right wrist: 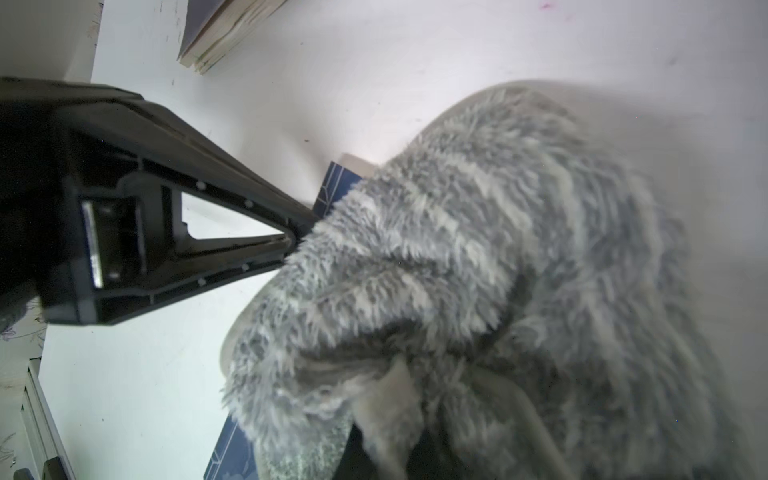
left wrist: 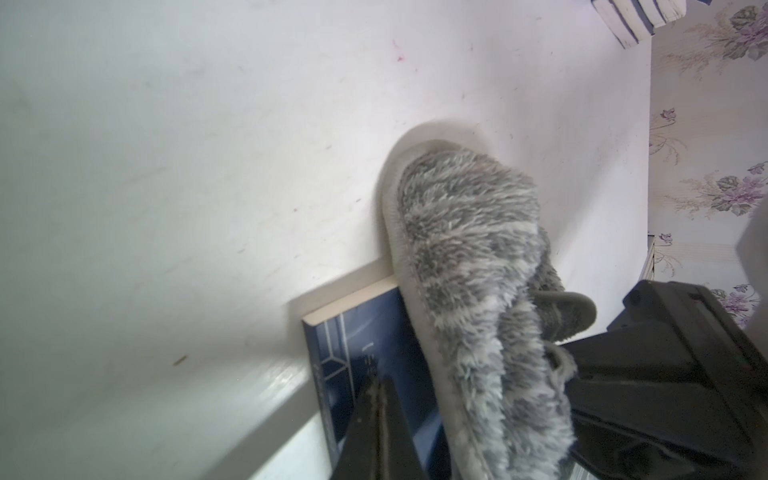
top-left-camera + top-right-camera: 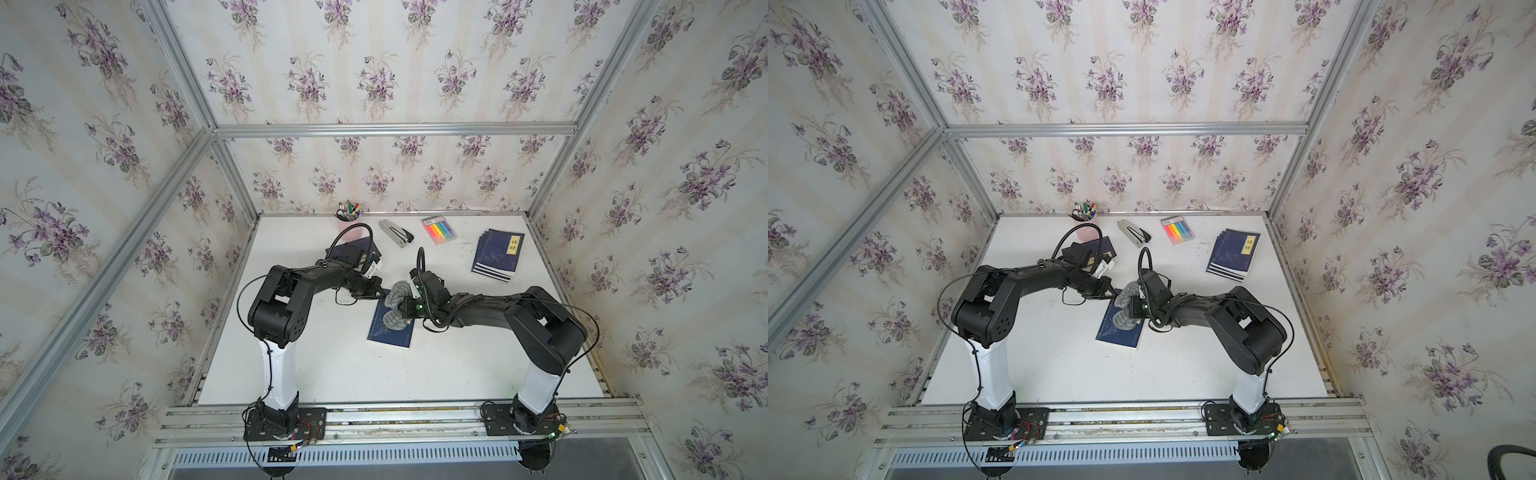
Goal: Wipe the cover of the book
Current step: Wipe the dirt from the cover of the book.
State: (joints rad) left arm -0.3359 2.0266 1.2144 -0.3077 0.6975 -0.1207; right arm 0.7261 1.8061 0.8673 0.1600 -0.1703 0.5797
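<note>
Station: white table (image 3: 332, 374), two arms. The navy book (image 3: 390, 334) lay flat near the table's centre, its long axis running roughly 12 to 6 o'clock, cover up. A shaggy grey cloth (image 3: 395, 318) was draped over the book's 12 o'clock half and spilled past that end onto the table. We noted the right hand (image 3: 406, 308) reaching in from 3 o'clock, closed on a bunched fold of the cloth; the pile hid most of its jaws. The left hand (image 3: 380, 292) came in from 9 o'clock with its fingers (image 2: 376, 386) pressed together and nothing between them, the tip over the cover at the book's 11 o'clock corner, just beside the cloth. We judged it to be pinning the book, though contact was not certain. Progress, as we judged it: wiping was under way, with the cloth on the cover. The 6 o'clock half lay bare, and no mark showed whether it had been wiped. A pass toward 6 o'clock seemed left, then lifting the cloth clear. A stack of books (image 3: 498, 255) sat well apart at 2 o'clock.
</note>
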